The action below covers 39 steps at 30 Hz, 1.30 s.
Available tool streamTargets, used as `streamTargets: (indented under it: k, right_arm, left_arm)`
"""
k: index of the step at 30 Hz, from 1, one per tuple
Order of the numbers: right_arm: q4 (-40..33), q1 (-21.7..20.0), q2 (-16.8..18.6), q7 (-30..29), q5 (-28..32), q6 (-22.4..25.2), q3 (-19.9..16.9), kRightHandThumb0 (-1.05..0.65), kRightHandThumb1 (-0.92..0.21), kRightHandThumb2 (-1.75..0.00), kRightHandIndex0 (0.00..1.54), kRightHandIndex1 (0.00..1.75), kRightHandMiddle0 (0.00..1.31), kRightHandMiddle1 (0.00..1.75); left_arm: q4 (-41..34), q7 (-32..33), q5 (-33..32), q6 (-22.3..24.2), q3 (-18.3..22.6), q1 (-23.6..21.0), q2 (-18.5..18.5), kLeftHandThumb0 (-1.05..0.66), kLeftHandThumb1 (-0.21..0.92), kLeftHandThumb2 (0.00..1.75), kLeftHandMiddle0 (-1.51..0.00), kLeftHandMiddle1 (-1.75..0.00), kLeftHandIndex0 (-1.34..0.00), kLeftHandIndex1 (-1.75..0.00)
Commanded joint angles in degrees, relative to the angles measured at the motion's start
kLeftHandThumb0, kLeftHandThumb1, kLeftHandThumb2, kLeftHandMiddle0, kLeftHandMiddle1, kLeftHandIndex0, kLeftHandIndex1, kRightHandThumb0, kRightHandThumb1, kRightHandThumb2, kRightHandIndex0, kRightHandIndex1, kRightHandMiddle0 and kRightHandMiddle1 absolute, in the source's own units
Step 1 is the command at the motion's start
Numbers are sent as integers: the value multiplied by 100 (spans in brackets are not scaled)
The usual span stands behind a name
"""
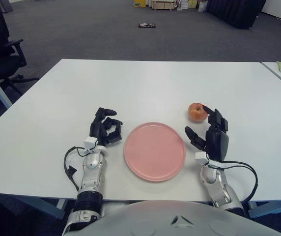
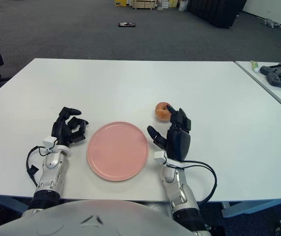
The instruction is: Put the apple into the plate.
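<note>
A red-orange apple sits on the white table, just right of and beyond the pink plate. The plate holds nothing. My right hand is right of the plate, just in front of the apple, its fingers spread and its fingertips close to the fruit; it holds nothing. My left hand shows beside the plate's left edge, its fingers loosely curled around nothing.
An office chair stands off the table's far left corner. A second table at the right carries a black controller and a small tube. Small objects lie on the grey floor beyond.
</note>
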Motion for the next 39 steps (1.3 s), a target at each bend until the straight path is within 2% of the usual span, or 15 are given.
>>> streamTargets:
  k: [1,6,16,20,32,36,39]
  right_arm:
    - [-222,-83,12,168,-29,260,67,-82,-70,-49,0,0,0,3]
    - [-371,-185,-52,453,-42,605,105,-84,-66,-47,0,0,0,0]
    - [-135,-1079,-310,1104,-85,1292,162,-91,-63,-43,0,0,0,0]
    - [-25,-1230,-405,1182,-98,1387,220,-94,-63,-42,0,0,0,0]
    - [1083,-2110,-698,1816,-73,1709,546,-105,-83,-18,0,0,0,0]
    - [1991,-2772,-718,1997,-42,1942,665,-105,-85,-17,0,0,0,0]
    - [2268,-3015,-706,2055,19,2067,696,-99,-85,-15,0,0,0,0]
  left_arm:
    - [130,46,19,116,-18,68,-16,-1,35,118,-73,-139,-43,-175]
    - [128,47,12,132,-21,70,-13,-1,35,118,-72,-140,-44,-175]
    - [185,94,62,94,-26,49,4,-1,35,119,-69,-144,-43,-175]
    - [193,79,52,76,-31,46,5,-1,35,119,-69,-145,-42,-175]
    - [189,73,-34,73,-19,54,-45,-1,35,120,-70,-145,-43,-175]
    - [184,98,2,61,-18,62,-40,-1,35,119,-70,-144,-43,-175]
    - [192,87,14,47,-25,64,-27,-1,35,119,-70,-144,-43,-175]
